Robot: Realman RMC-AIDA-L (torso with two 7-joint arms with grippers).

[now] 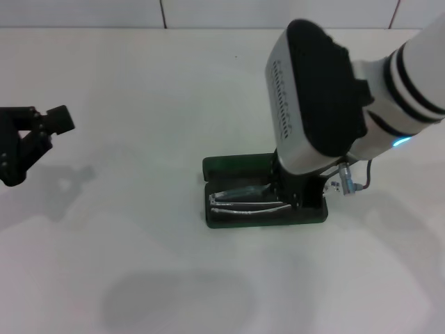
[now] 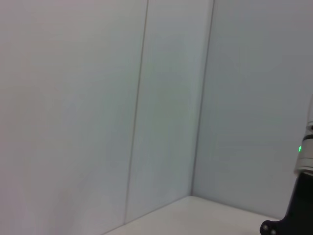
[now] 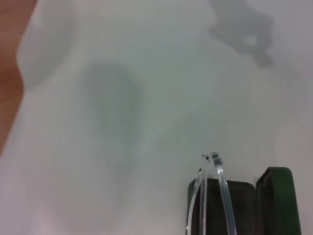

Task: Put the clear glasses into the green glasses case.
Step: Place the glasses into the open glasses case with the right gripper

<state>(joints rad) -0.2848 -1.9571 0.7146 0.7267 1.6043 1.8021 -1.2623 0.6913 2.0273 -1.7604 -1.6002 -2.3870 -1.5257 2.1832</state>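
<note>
1. Centrally on the white surface lies the green glasses case, open, its lid raised along the far edge and its tray toward the robot.
2. The clear glasses are at the tray of the case, their thin arms running lengthwise toward the case's left end; in the right wrist view the arm tips reach slightly past the case's end edge.
3. The right gripper is down over the right half of the case, right at the glasses. Its bulky wrist housing covers the fingers, so I cannot tell whether they are apart, together, or clamped on the frame.
4. The left gripper hangs at the far left edge of the head view, well apart from the case, with its fingers nearly closed.
5. Bare surface stretches between the left gripper and the case, and also in front of the case toward the robot.
6. The wall behind meets the surface well beyond the case's lid.
7. The right wrist view shows a brown strip beyond the surface's edge, far from the case.
</note>
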